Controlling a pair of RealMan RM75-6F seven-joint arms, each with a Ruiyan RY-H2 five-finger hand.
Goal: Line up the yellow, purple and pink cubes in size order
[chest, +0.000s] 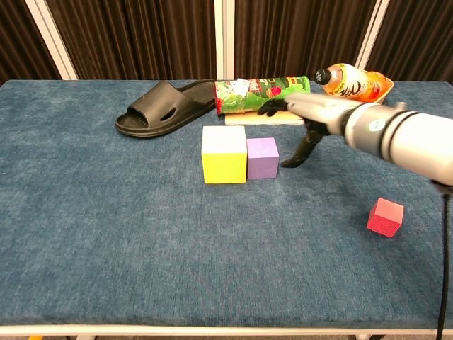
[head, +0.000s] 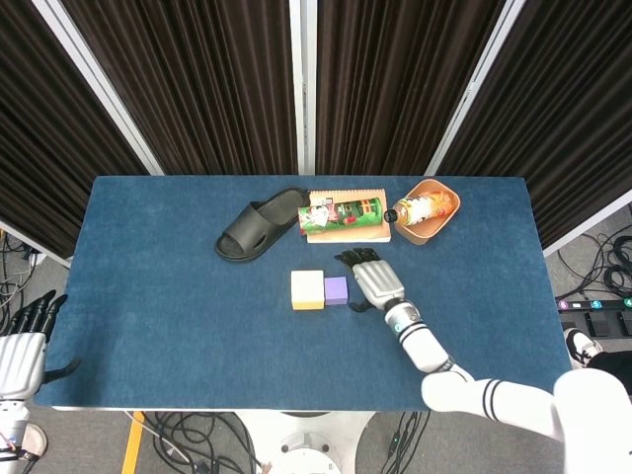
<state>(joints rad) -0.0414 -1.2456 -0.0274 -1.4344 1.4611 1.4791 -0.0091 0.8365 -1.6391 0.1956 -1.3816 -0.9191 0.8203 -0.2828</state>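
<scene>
The yellow cube (head: 307,289) (chest: 224,154), the largest, sits mid-table. The smaller purple cube (head: 336,290) (chest: 262,157) stands against its right face, touching it. Smallest of the three, the pink cube (chest: 385,217) lies apart at the near right; the head view hides it under my right arm. My right hand (head: 373,279) (chest: 306,126) hovers just right of the purple cube, fingers (chest: 297,152) nearly level and spread, holding nothing, with a small gap to the cube. My left hand (head: 25,341) hangs off the table's left edge, fingers apart and empty.
A black slipper (chest: 164,106) lies behind the cubes to the left. A green snack can (chest: 262,92) rests on a spiral notebook (head: 346,233) at the back. An orange bowl (head: 432,215) holding a bottle (chest: 350,79) stands at the back right. The blue table top (chest: 106,234) stretches bare at front left.
</scene>
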